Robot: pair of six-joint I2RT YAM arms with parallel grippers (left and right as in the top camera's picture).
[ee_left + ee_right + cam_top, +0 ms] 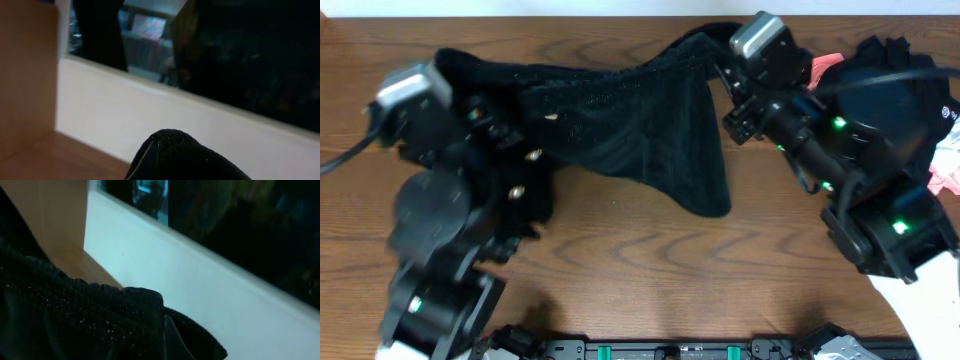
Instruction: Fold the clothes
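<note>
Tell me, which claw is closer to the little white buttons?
Left. The left claw sits beside the buttons; the right claw grips the sweater's far end.

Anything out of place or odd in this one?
Nothing damaged. The black garment is far from flat, though: it hangs strung between the left gripper and right gripper, sagging unevenly at the middle and bunched near its buttons on the left. Loose pink and white clothes lie at the table's right edge.
</note>
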